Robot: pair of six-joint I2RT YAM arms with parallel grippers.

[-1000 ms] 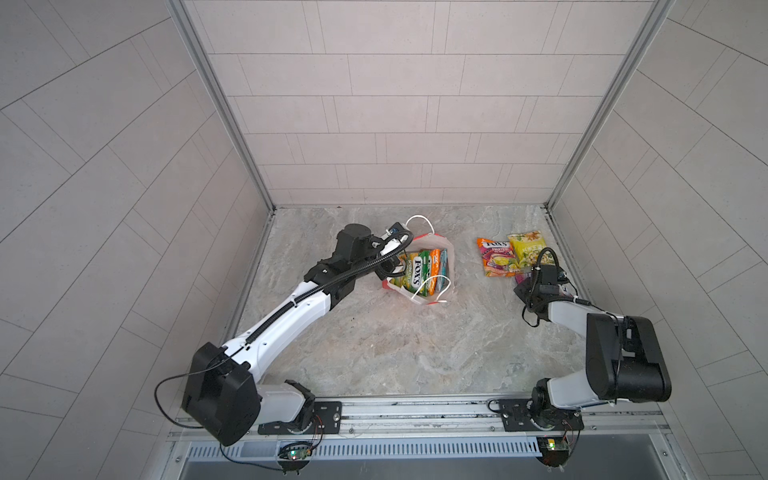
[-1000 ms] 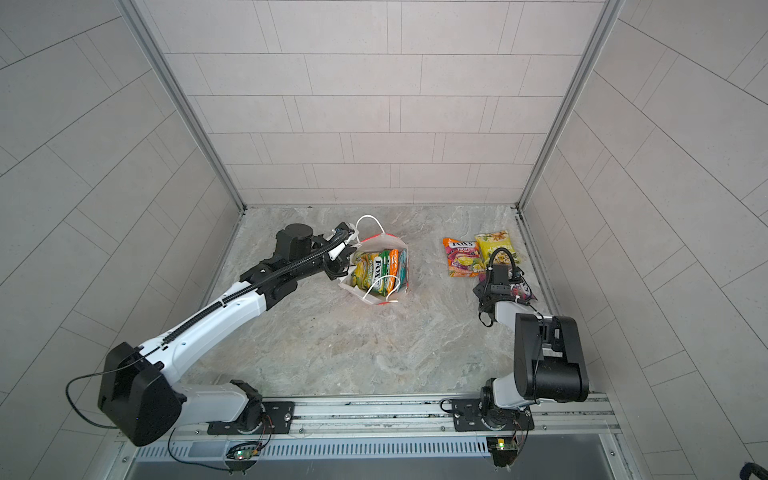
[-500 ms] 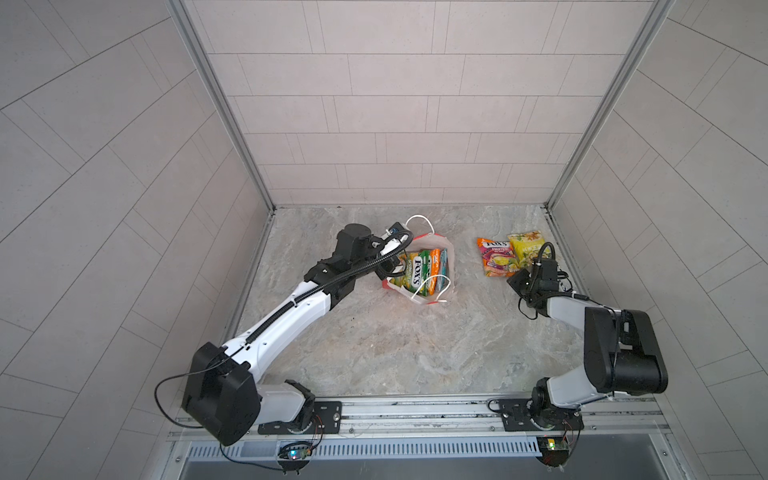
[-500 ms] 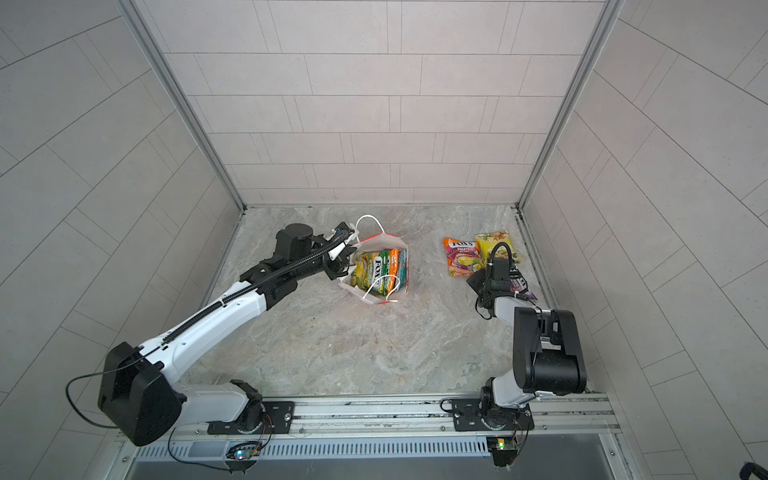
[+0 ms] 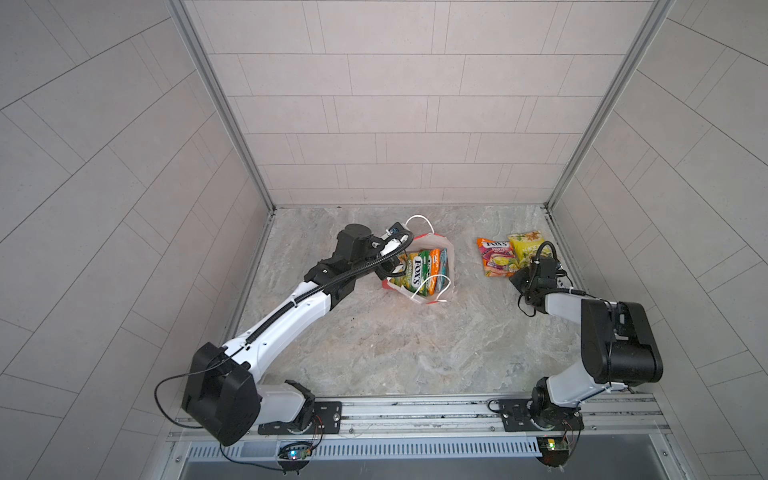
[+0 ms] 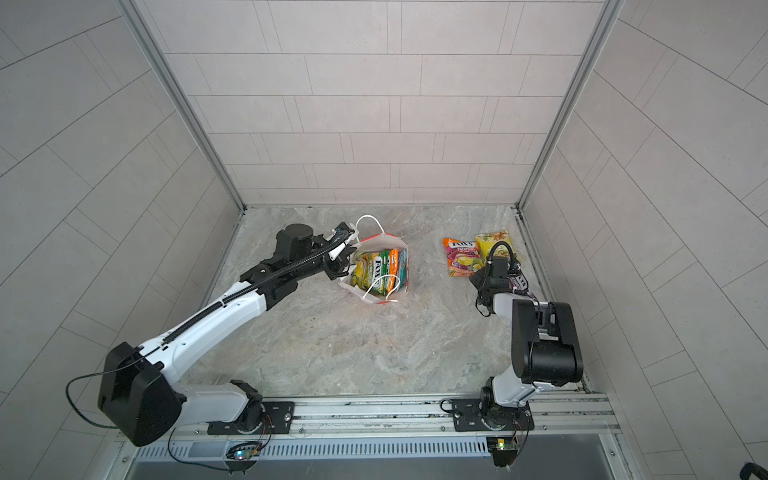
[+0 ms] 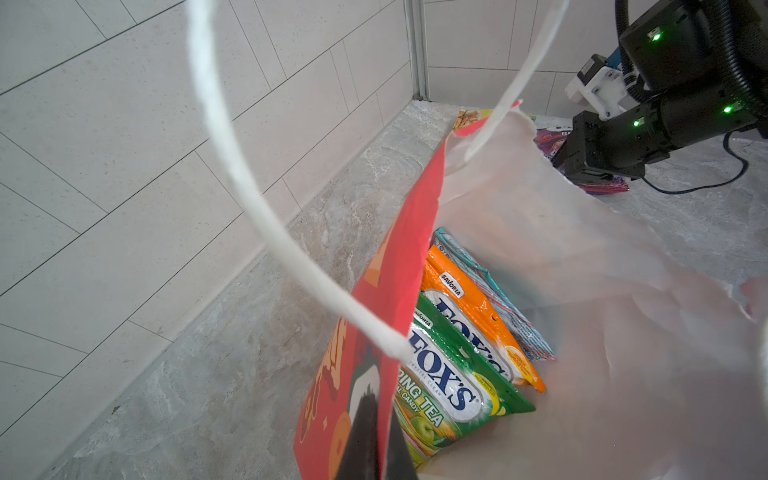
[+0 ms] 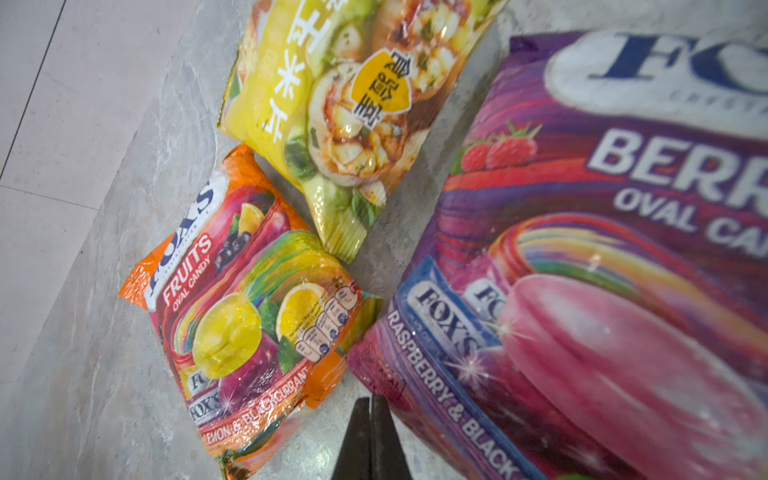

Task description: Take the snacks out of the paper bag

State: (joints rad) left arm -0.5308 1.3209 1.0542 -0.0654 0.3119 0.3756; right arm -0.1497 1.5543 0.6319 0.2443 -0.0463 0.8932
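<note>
The paper bag stands open on the table, holding a green packet, an orange packet and a light blue packet on edge. The left gripper pinches the bag's red wall. To the right lie a purple packet, an orange-pink packet and a yellow packet. Beside them the right gripper, slightly parted a second ago, is now closed and empty.

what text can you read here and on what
"FOX'S", "SAVORIA": green packet in the paper bag
"SAVORIA": orange packet beside it
"FOX'S", "FRUITS OVAL CANDY": orange-pink packet
"RASPBERRY & BLACK", cut off: purple packet
Chinese characters, not made out: yellow packet
</note>
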